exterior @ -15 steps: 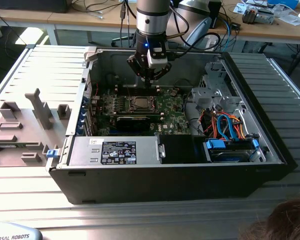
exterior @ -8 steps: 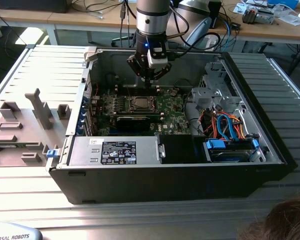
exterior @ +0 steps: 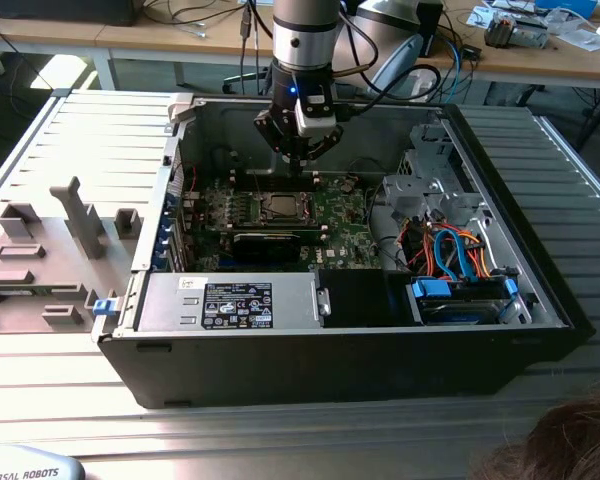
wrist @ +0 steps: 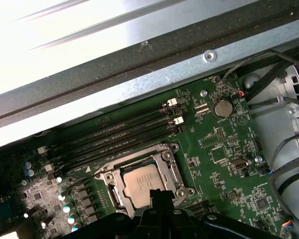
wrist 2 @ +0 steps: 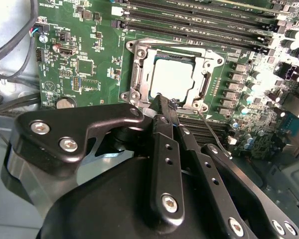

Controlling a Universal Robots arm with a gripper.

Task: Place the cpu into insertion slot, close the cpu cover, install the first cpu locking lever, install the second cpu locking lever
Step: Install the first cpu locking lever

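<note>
The gripper [exterior: 298,160] hangs in the upper middle of the exterior view, over the far edge of the motherboard [exterior: 325,215] inside the open computer case [exterior: 540,290]. Its jaws look drawn together into one narrow black tip, and I see nothing pinched between them. In the second wrist view that tip [wrist 2: 162,102] sits right at the near corner of the insertion slot [wrist 2: 139,74], close by a thin wire locking lever [wrist 2: 209,124] that runs off toward the lower right. The cpu [wrist 2: 173,77] lies flat in the slot just beyond the tip, silver top up, its edges square with the slot's rim. The cpu cover [wrist 2: 207,64] appears to lie down around it, framing the chip. Memory slots [wrist: 119,132] run past the socket in the first wrist view.
</note>
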